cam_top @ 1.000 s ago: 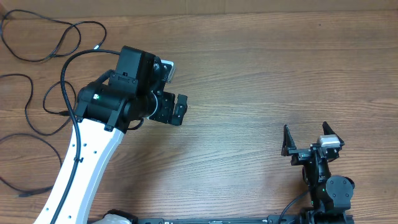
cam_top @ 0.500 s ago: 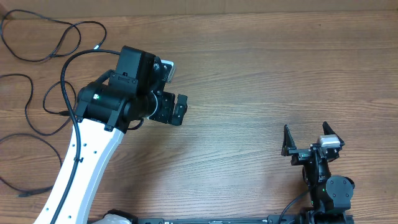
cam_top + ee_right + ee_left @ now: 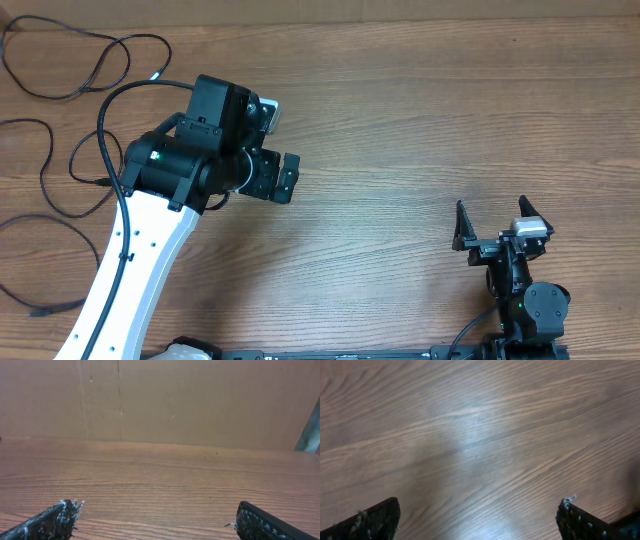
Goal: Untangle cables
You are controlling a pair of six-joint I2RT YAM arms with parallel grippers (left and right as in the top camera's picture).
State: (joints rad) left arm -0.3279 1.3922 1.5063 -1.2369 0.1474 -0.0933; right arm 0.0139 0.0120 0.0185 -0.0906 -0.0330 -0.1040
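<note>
Cables (image 3: 75, 96) lie in loose loops at the table's (image 3: 400, 120) left edge. I see nothing moved over the last second. The left fingers (image 3: 370, 520) and right fingers (image 3: 57, 517) both stand wide and empty over bare wood, so I judge the untangling done.

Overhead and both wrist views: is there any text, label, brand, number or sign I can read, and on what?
None can be read in any view.
The left arm shows only a small green light, no lettering.
The cables, the table and the brown wall bear no print.
</note>
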